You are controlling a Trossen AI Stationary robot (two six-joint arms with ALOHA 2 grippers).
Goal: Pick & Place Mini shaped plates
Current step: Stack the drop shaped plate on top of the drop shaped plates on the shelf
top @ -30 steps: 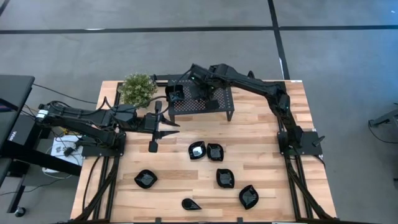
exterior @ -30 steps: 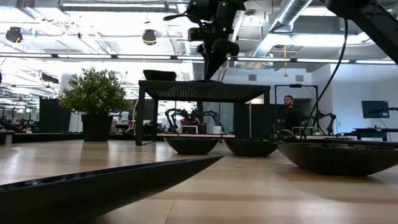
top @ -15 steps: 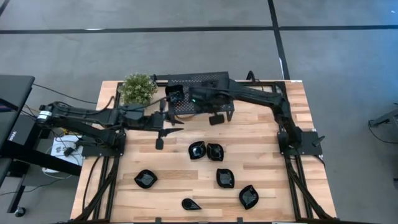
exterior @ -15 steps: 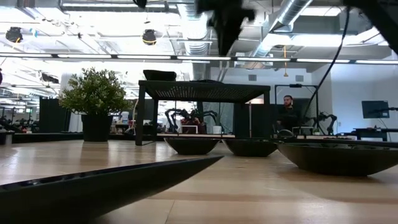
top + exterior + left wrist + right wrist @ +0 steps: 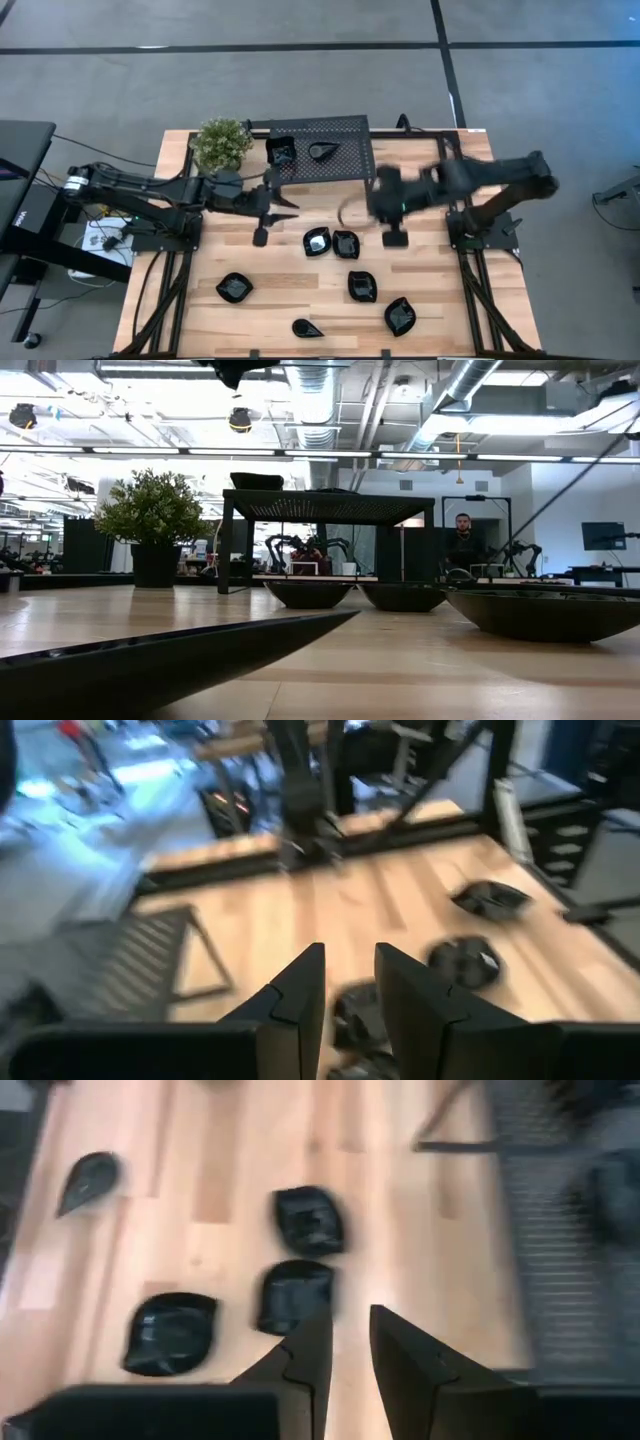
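Two glossy black mini plates lie on the black perforated stand (image 5: pixel 345 160) at the table's far edge: a squarish one (image 5: pixel 281 152) and a teardrop one (image 5: pixel 322 151). Several more plates lie on the wooden table, among them a pair (image 5: pixel 317 241) (image 5: pixel 346 244) at the middle; the pair also shows in the right wrist view (image 5: pixel 293 1295). My right gripper (image 5: pixel 350 210) is blurred, in the air between the stand and that pair, open and empty (image 5: pixel 348 1350). My left gripper (image 5: pixel 278 203) hovers left of the middle, open and empty (image 5: pixel 350 990).
A potted plant (image 5: pixel 221 143) stands at the far left beside the stand. More plates lie near the front edge (image 5: pixel 234 288) (image 5: pixel 362 286) (image 5: pixel 400 316) (image 5: pixel 307 327). Bare wood shows at the table's right (image 5: pixel 420 270). A person stands in the room behind (image 5: pixel 461 540).
My right gripper has drawn back from above the stand toward the table's right and near side, fast and blurred; the teardrop plate now shows lying on the stand. My left gripper has gone a little toward the table's right.
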